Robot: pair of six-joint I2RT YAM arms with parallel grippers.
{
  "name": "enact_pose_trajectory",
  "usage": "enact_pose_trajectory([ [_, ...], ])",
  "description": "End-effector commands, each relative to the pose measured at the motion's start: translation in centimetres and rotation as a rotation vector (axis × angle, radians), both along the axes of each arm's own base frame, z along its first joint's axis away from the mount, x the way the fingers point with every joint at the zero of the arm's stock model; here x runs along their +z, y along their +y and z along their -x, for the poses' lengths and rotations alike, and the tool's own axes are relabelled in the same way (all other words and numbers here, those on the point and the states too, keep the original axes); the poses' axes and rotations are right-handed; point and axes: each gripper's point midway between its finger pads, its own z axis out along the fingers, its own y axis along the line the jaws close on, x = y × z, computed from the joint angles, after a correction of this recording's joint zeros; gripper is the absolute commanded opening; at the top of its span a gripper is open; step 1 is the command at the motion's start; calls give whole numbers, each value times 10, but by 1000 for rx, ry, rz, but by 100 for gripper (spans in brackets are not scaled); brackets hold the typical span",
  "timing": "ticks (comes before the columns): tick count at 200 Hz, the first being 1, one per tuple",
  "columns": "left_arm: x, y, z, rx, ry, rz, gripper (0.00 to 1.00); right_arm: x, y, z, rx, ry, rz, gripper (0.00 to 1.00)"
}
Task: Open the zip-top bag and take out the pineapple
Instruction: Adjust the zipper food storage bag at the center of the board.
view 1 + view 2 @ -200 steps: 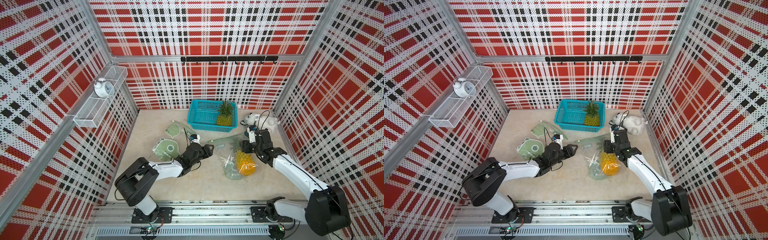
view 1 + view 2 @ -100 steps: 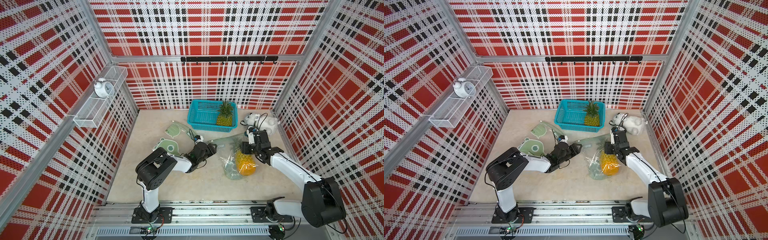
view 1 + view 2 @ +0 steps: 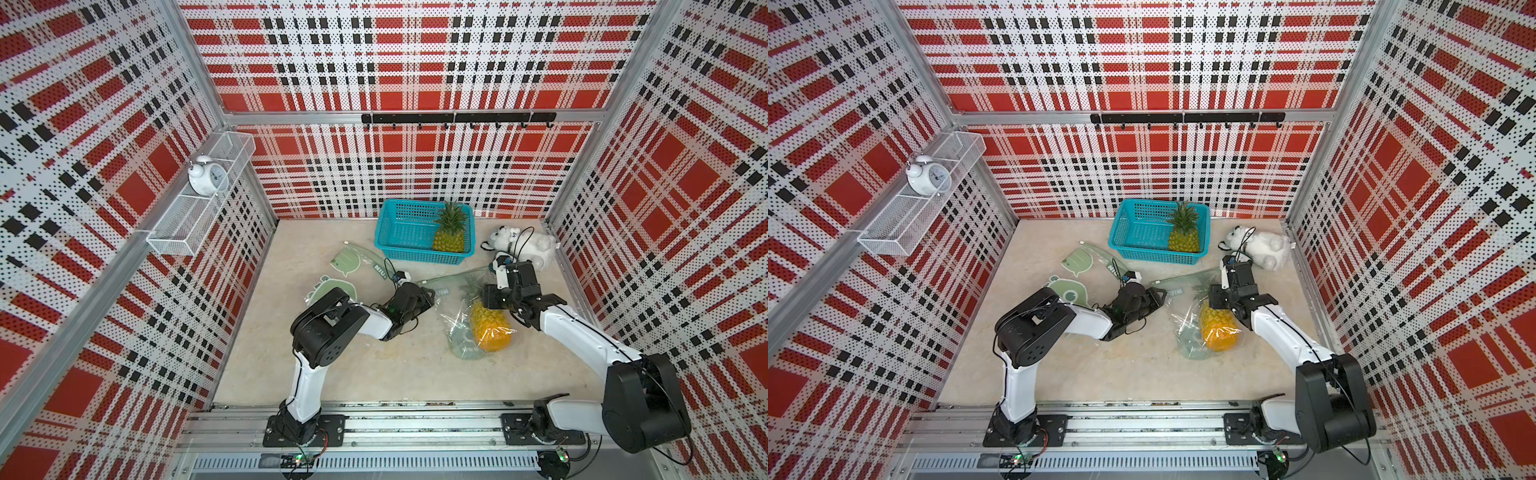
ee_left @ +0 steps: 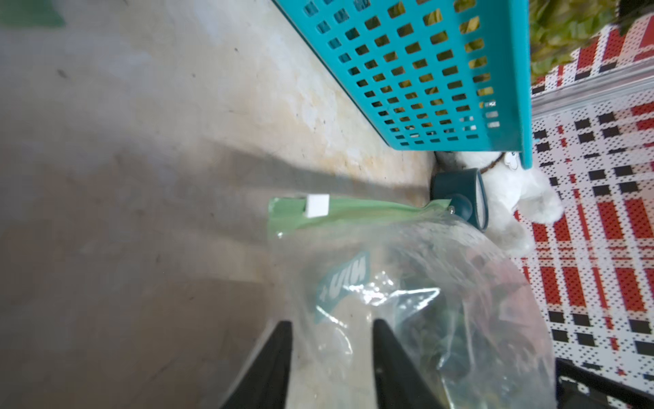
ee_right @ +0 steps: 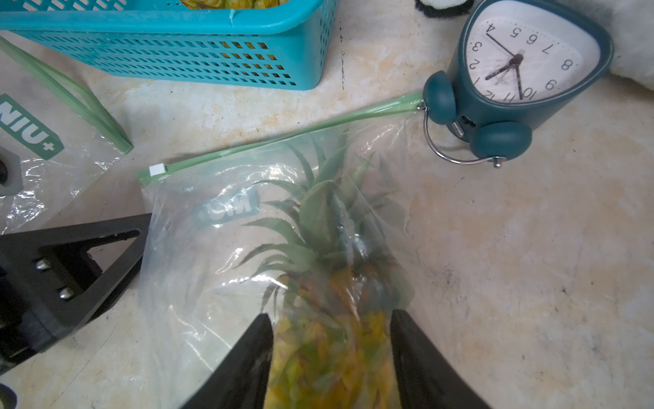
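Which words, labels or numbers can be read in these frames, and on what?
"NIU+": empty zip bag.
"NIU+", mirrored through the plastic: full zip bag.
Hour numbers "2" to "12": teal clock.
White clock, toy's tag: too small to read.

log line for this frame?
zip-top bag: zipped | pineapple: inside | left gripper: open astride bag edge | right gripper: straddles bagged pineapple

Glossy clear-plastic bag [image 5: 198, 269] — matt, mottled tabletop [image 5: 531, 283]
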Motion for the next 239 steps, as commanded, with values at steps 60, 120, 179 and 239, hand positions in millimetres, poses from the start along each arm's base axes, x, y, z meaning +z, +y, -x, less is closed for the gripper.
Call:
enact_pose_trajectory([
  [60,47,-9,-13,-73,-151,71,0,48,-2,0,-5,-134,-36,59],
  [120,120,-9,-3,-178,-345,-6,0,117,1,7,48,-334,-62,61],
  [179,198,-11,2,-310,-538,-175,0,158,15,3,158,-440,-59,62],
  [239,261,-14,-4,-403,-652,-290,0,193,19,0,199,-521,-50,62],
])
